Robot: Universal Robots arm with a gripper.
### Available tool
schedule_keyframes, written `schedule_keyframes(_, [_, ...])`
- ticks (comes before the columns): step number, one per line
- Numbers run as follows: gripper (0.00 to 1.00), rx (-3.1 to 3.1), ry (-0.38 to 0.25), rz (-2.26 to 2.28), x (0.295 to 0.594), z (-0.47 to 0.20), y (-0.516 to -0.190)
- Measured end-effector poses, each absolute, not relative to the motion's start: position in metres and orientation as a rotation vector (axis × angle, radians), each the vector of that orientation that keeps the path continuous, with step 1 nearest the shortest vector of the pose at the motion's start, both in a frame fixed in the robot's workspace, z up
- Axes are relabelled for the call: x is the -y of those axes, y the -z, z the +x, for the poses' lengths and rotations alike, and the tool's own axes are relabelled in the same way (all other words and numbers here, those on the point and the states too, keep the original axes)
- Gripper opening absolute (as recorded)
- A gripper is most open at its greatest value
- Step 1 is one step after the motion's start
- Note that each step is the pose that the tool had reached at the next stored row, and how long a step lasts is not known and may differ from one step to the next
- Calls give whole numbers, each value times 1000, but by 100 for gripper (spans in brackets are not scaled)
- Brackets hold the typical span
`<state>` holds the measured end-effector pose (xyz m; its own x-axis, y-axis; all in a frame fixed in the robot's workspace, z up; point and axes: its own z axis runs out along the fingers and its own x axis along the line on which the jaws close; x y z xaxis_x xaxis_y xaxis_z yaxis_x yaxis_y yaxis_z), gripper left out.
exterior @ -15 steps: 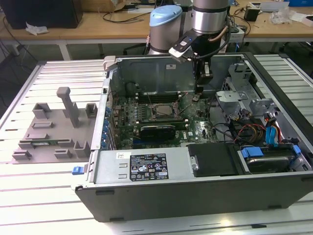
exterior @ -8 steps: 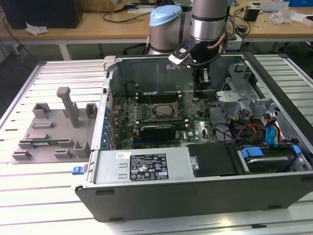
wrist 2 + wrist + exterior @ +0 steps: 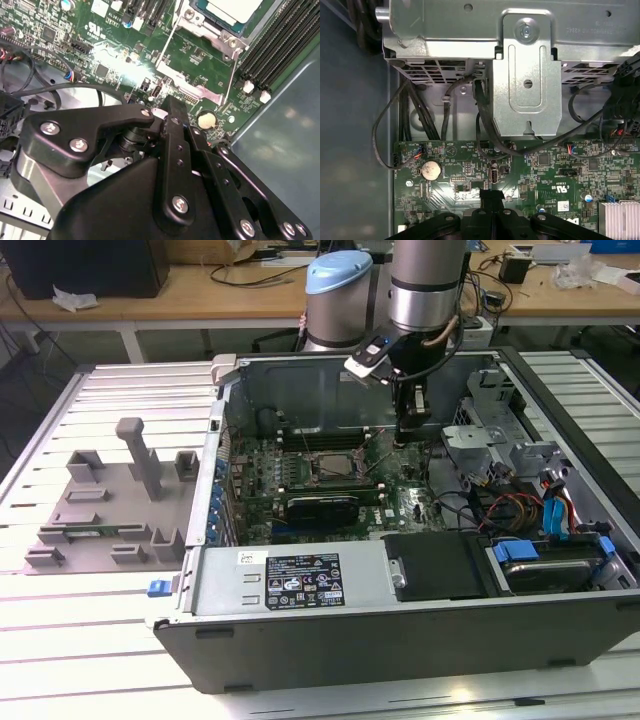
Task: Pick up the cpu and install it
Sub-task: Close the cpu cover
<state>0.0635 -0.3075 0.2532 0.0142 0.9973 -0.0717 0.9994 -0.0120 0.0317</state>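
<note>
The cpu [image 3: 234, 9], a silvery plate with a pale rim, lies inside the metal-framed socket [image 3: 210, 31] on the green motherboard [image 3: 195, 55]. In the exterior view my gripper [image 3: 405, 433] reaches down into the open computer case, just to the exterior view's right of the socket [image 3: 333, 462]. In both wrist views the black fingers [image 3: 172, 115] are pressed together with nothing between them. My gripper [image 3: 490, 194] hovers close over the board near a round coin battery [image 3: 430, 170], apart from the cpu.
A grey tray [image 3: 100, 515] with upright holders lies left of the case in the exterior view. Inside the case are a metal drive cage [image 3: 525, 75], loose black cables [image 3: 410, 115], memory slots [image 3: 270, 55] and a long black card [image 3: 320, 507].
</note>
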Motion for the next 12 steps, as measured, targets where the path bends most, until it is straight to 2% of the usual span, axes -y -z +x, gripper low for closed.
schedule_keyframes(8, [11, -2164, 62, 2191, 307, 63, -253])
schedule_keyframes(12, [11, -2175, 37, 2203, 307, 63, -251])
